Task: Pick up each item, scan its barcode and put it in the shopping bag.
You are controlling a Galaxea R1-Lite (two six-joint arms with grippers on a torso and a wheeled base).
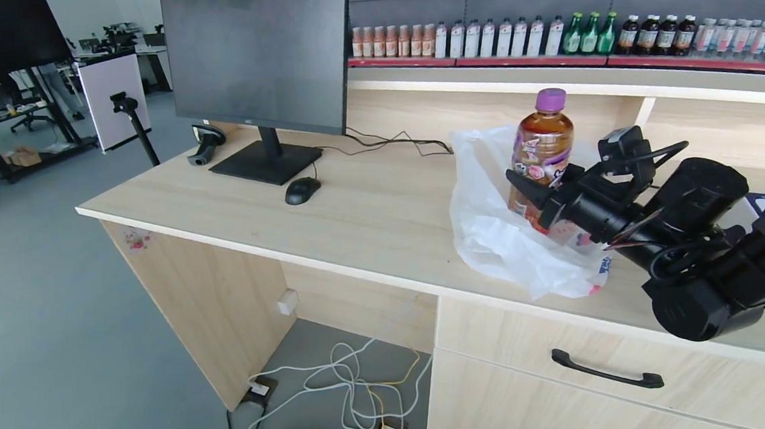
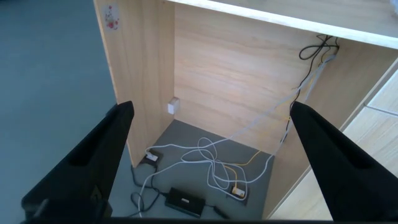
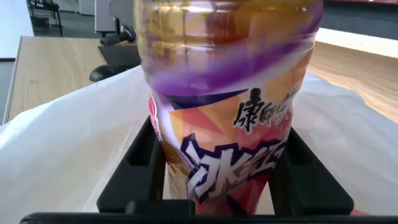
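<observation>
A bottle [image 1: 542, 150] of amber drink with a purple cap stands upright over the white plastic shopping bag [image 1: 501, 233] on the wooden counter. My right gripper [image 1: 531, 205] is shut on the bottle's lower half. In the right wrist view the bottle [image 3: 230, 93] fills the space between the black fingers [image 3: 134, 171], with the bag [image 3: 62, 149] spread behind it. A handheld barcode scanner [image 1: 205, 143] rests at the counter's far left, beside the monitor. My left gripper [image 2: 211, 155] hangs open above counter height, facing the recess under the counter.
A monitor [image 1: 257, 55] on its stand and a black mouse [image 1: 302, 190] sit left of the bag. Cables [image 1: 340, 385] lie on the floor under the counter. A shelf of bottles [image 1: 545, 35] runs behind it. A drawer handle [image 1: 605, 372] is below the bag.
</observation>
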